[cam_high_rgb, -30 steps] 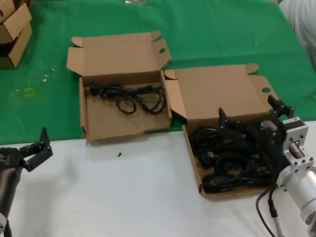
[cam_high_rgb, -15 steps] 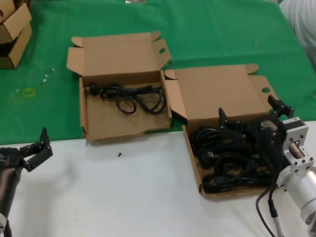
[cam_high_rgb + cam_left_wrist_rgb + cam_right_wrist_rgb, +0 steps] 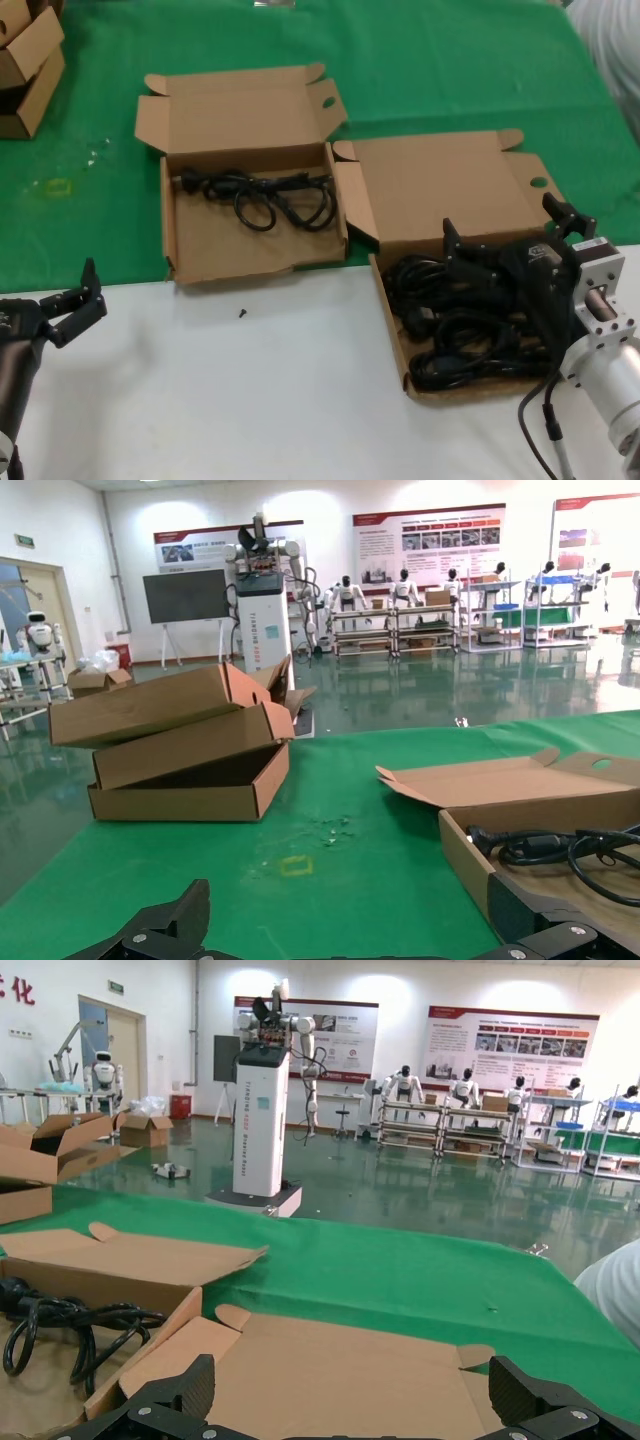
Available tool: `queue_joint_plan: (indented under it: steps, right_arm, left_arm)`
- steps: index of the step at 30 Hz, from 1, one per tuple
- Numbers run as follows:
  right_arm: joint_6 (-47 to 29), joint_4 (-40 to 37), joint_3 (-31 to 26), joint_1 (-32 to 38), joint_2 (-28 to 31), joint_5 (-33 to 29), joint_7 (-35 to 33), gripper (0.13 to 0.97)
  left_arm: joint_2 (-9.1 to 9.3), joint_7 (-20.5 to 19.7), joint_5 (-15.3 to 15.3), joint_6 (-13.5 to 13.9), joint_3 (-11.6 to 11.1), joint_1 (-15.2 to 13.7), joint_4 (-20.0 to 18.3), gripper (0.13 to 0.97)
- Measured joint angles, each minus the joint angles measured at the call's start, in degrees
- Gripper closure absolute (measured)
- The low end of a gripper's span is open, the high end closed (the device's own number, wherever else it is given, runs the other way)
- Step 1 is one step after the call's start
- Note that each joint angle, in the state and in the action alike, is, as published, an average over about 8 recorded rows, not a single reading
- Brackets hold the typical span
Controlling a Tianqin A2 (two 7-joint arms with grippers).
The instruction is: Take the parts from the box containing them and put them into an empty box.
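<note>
Head view: right tool [image 3: 508, 232] spread wide over the cords [image 3: 455, 335]; left tool [image 3: 72, 300] wide, idle.

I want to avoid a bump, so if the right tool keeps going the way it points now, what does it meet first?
Probably the raised brown cardboard lid of the wide shallow tray; the open right tool points across it from above the black power cords. Depth is unclear, so it might pass over.

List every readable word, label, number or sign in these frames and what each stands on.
None can be read for certain.
Wall posters in the hall: print too small.
Red characters on the wall: cut off.
Green door sign: too small.
Right gripper label: blurred.
</note>
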Motion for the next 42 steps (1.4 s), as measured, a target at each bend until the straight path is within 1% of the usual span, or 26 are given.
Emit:
queue_joint_plan:
  steps: [42]
  right_arm:
    - [0.00,0.00,0.00,0.00,0.00,0.00,0.00,0.129]
  left_arm:
    - [0.00,0.00,0.00,0.00,0.00,0.00,0.00,0.132]
